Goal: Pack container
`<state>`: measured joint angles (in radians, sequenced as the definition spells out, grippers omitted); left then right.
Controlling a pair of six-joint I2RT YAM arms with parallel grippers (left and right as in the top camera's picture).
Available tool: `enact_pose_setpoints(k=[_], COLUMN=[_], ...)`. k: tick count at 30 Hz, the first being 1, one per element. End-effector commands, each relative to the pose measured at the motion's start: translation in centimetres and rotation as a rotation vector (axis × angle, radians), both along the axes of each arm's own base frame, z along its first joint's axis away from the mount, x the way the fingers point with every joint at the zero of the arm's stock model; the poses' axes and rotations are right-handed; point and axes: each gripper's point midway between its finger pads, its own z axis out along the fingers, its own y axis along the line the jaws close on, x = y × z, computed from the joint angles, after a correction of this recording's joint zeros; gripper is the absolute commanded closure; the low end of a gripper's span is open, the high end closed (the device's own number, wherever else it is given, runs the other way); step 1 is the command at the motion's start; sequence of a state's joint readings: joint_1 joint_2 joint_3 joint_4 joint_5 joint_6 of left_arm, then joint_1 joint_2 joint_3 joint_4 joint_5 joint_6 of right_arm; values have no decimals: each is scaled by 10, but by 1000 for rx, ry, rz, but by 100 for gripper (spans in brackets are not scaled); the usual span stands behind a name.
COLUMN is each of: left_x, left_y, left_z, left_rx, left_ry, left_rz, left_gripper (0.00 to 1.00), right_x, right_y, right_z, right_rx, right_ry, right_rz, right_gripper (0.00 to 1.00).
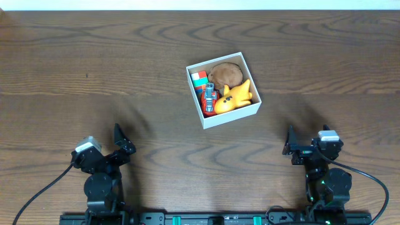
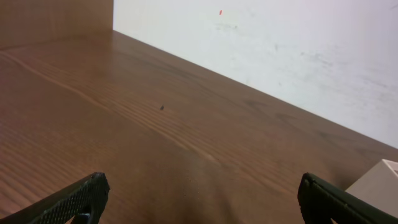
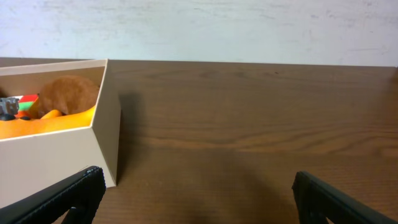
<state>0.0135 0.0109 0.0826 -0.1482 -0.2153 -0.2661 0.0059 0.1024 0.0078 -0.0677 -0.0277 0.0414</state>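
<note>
The container [image 1: 232, 117] is a square white-walled box in the middle of the table, turned a little. Inside lie a brown round plush [image 1: 226, 74], a yellow plush toy [image 1: 236, 97], a red, green and white block [image 1: 199, 78] and a small red and blue toy [image 1: 209, 99]. The box also shows in the right wrist view [image 3: 50, 155] at the left, and a corner of it in the left wrist view [image 2: 378, 185]. My left gripper [image 1: 120, 139] is open and empty near the front left. My right gripper [image 1: 291, 144] is open and empty near the front right.
The wooden table [image 1: 94, 69] runs to a white wall at the back [image 2: 280, 50]. Both arm bases stand at the front edge, with cables trailing off to each side.
</note>
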Motion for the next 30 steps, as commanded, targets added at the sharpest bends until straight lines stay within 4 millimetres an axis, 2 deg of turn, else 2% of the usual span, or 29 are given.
enact_pose_setpoints(k=[1, 5, 30], left_x=[1, 1, 2], left_y=[1, 1, 0], left_z=[-5, -16, -16], left_rx=[-9, -9, 7], left_ry=[-2, 21, 22], left_rz=[4, 4, -6], left_gripper=[2, 2, 2], right_x=[0, 0, 0], right_y=[-1, -1, -1], right_z=[-1, -1, -1], right_rx=[7, 7, 7], right_ry=[4, 4, 4], right_rz=[-3, -3, -3], right_gripper=[1, 1, 1])
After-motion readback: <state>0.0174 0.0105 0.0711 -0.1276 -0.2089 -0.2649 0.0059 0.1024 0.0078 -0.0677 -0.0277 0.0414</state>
